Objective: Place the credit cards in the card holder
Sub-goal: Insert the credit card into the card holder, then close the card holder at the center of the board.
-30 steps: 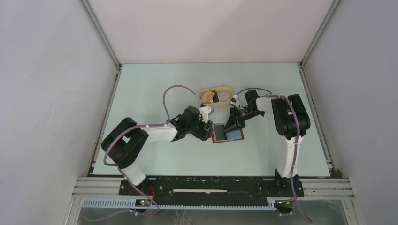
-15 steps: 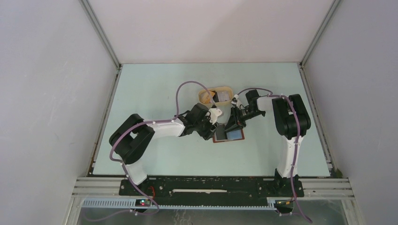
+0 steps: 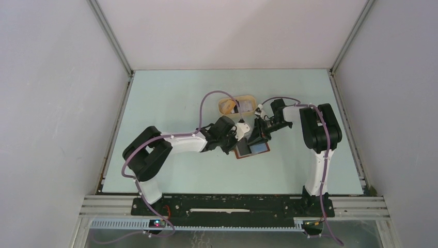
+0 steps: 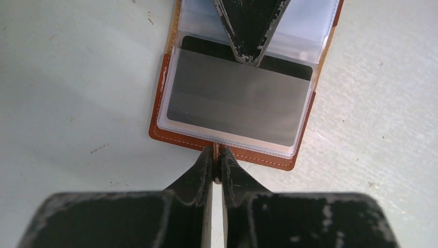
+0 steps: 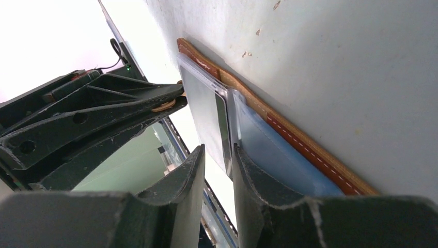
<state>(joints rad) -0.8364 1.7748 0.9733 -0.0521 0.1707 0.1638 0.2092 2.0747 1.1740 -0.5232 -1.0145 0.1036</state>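
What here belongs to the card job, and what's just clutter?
Job: holder, lying open; grey card in its clear pocket; blue card in the next pocket; left pincer shut on the holder's edge; right pincer astride a pocket leaf.
Clutter: tray; contents too small to tell.

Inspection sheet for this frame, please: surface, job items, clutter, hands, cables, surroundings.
Surface: pale green tabletop, a few specks.
Job's things: reddish-brown leather card holder lying open; grey card in a clear pocket; light blue card in another.
Clutter: tan oval tray, contents unclear.
Hands: left hand pinching the card holder's near edge; right hand narrowly apart astride a pocket edge, grip unclear.
Cables: purple cables looping over both arms.
Surroundings: white enclosure walls.
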